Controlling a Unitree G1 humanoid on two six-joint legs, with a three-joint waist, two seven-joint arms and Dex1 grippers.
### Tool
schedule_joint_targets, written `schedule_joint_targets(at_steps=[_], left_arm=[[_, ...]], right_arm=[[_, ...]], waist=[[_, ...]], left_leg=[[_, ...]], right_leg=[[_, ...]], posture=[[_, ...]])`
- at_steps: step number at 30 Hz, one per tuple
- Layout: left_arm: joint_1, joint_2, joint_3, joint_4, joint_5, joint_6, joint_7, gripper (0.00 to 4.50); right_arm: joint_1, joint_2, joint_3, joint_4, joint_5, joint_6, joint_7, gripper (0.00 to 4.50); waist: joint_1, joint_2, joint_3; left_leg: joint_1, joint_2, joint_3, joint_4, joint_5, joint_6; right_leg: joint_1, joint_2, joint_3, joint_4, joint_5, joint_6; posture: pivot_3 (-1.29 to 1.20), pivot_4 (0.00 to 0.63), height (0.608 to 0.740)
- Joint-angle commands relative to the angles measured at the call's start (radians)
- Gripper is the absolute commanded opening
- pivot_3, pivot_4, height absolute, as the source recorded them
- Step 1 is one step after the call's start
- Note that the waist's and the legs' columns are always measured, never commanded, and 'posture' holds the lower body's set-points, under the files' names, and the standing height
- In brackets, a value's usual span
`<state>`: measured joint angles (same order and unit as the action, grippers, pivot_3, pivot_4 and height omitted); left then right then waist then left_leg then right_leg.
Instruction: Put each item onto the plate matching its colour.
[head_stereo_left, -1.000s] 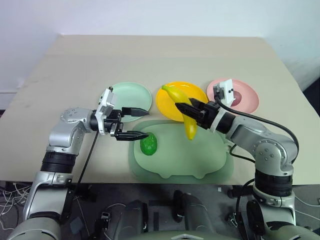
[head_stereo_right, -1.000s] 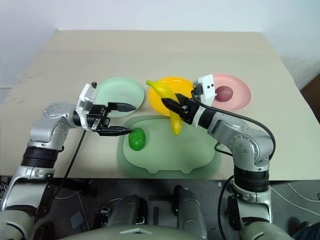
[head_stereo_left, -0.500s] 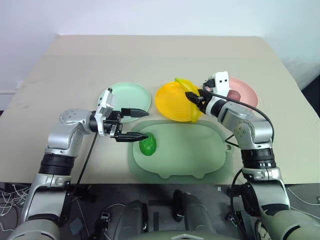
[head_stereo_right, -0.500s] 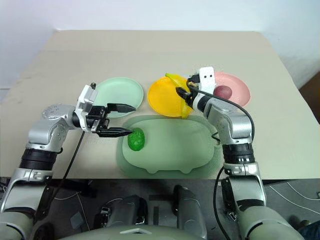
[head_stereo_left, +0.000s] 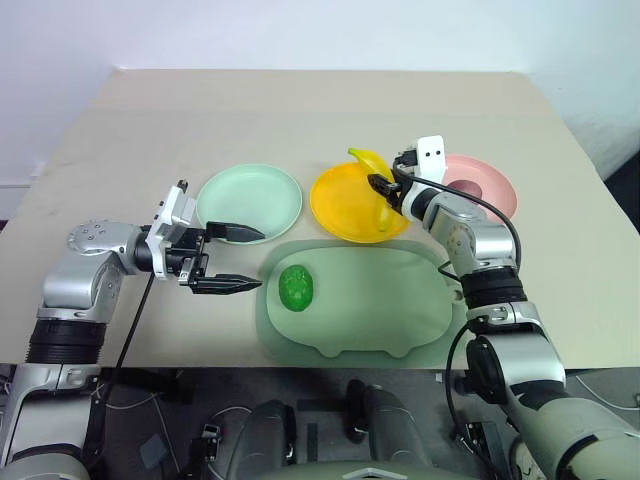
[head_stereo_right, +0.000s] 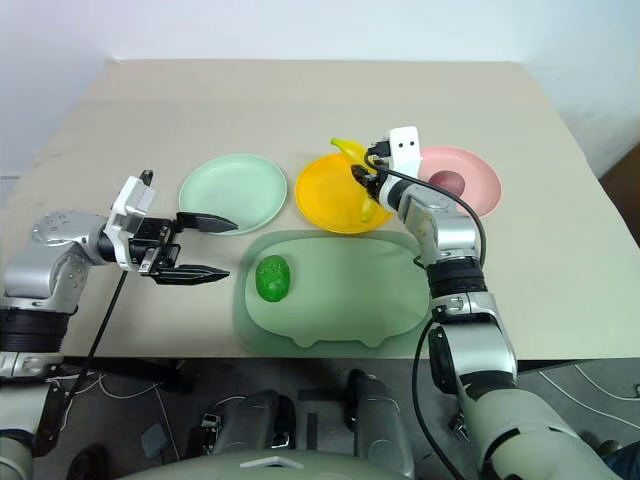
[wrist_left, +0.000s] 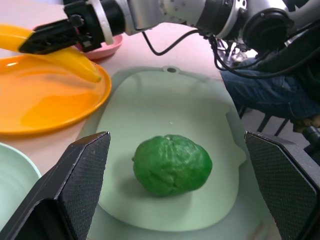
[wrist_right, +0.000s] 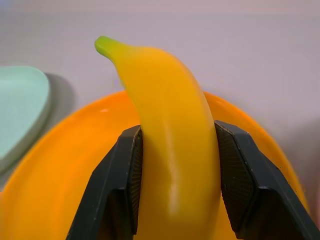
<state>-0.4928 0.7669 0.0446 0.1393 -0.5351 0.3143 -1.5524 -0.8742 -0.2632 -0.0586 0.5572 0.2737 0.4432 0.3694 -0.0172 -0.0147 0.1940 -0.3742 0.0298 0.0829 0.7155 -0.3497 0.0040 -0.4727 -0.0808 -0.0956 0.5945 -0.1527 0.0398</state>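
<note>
Right wrist view tells me the most: my right gripper (wrist_right: 177, 185) has its jaws clamped on the yellow banana (wrist_right: 170, 145), one black finger on each side of its middle, green tip pointing away from the jaws. Right behind and under the banana is the yellow plate (head_stereo_left: 345, 205). I can't tell whether the banana is touching it or just hanging over it.

From the head camera, the pink plate (head_stereo_left: 495, 200) sits just behind my right wrist, and the dark red fruit (head_stereo_right: 451, 181) is already on it. The mint green plate (head_stereo_left: 250, 195) has nothing on it and lies just past my left gripper (head_stereo_left: 235, 258), close to the upper fingertip.

The big sage-green tray (head_stereo_left: 400, 310) holds the green bumpy oval (head_stereo_left: 296, 287), which is straight ahead of the left jaws, a short way beyond the fingertips and not touching them. In the left wrist view the oval (wrist_left: 172, 164) sits centred between the two fingers, with the tray's little loop further off behind it.

Left jaws are spread wide and hold nothing, hovering over the tan surface (head_stereo_left: 300, 110) beside the tray's edge.
</note>
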Motion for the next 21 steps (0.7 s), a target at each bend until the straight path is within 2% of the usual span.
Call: schedule_joint_targets(at_steps=[1, 3, 7, 11, 14, 17, 20, 21], left_arm=[[0.014, 0.036, 0.033, -0.039, -0.019, -0.008, -0.026, 4.5], [0.026, 0.048, 0.035, -0.05, -0.021, -0.008, -0.031, 4.5], [0.031, 0.052, 0.051, -0.067, -0.039, 0.01, -0.018, 4.5], [0.032, 0.045, 0.042, -0.081, -0.041, 0.015, -0.005, 4.5], [0.031, 0.044, 0.042, -0.084, -0.05, 0.019, -0.008, 4.5], [0.03, 0.048, 0.038, -0.084, -0.046, 0.018, -0.008, 4.5], [0.029, 0.046, 0.038, -0.083, -0.047, 0.019, -0.008, 4.5], [0.028, 0.043, 0.036, -0.082, -0.049, 0.021, -0.007, 4.5]], right_arm=[[-0.037, 0.0, 0.008, 0.021, -0.044, -0.066, 0.003, 1.74], [-0.044, 0.006, -0.007, 0.033, -0.035, -0.052, 0.013, 1.74], [-0.029, -0.001, 0.002, 0.056, -0.058, -0.122, 0.048, 3.06], [-0.03, 0.003, -0.007, 0.049, -0.055, -0.107, 0.067, 4.4], [-0.026, 0.003, -0.022, 0.009, -0.04, -0.108, 0.082, 4.45], [-0.014, -0.008, -0.061, -0.051, 0.051, -0.067, 0.192, 4.45], [-0.011, -0.037, -0.1, -0.074, 0.08, -0.054, 0.205, 4.45], [-0.003, -0.061, -0.112, -0.101, 0.11, -0.043, 0.259, 4.45]], waist=[[0.0, 0.0, 0.0], [0.0, 0.0, 0.0], [0.001, 0.0, 0.0], [0.0, 0.0, 0.0], [-0.001, 0.0, 0.0], [0.0, 0.0, 0.0], [0.003, 0.0, 0.0], [0.004, 0.0, 0.0]], left_leg=[[0.0, 0.0, 0.0, 0.0, 0.0, 0.0], [0.0, 0.0, 0.0, 0.0, 0.0, 0.0], [0.0, 0.0, 0.0, 0.0, 0.0, 0.0], [0.0, 0.0, 0.0, 0.0, 0.0, 0.0], [0.0, 0.0, 0.001, 0.0, 0.001, -0.001], [0.0, 0.0, 0.001, 0.0, 0.001, -0.001], [0.0, 0.0, 0.0, 0.0, 0.001, -0.001], [0.0, 0.0, 0.0, 0.0, 0.001, -0.001]], right_leg=[[0.0, 0.0, 0.0, 0.0, 0.0, 0.0], [0.0, 0.0, 0.0, 0.0, 0.0, 0.0], [0.0, 0.0, 0.0, 0.0, 0.0, 0.0], [0.0, 0.0, 0.0, 0.0, 0.0, 0.0], [0.0, 0.0, 0.0, 0.0, 0.0, 0.0], [0.0, 0.0, 0.0, 0.0, 0.0, 0.0], [0.0, 0.0, 0.0, 0.0, 0.0, 0.0], [0.0, 0.0, 0.0, 0.0, 0.0, 0.0]], posture=[[0.0, 0.15, 0.74], [0.0, 0.15, 0.74], [0.0, 0.15, 0.74], [0.0, 0.15, 0.74], [0.0, 0.15, 0.74], [0.0, 0.15, 0.74], [0.0, 0.15, 0.74], [0.0, 0.15, 0.74]])
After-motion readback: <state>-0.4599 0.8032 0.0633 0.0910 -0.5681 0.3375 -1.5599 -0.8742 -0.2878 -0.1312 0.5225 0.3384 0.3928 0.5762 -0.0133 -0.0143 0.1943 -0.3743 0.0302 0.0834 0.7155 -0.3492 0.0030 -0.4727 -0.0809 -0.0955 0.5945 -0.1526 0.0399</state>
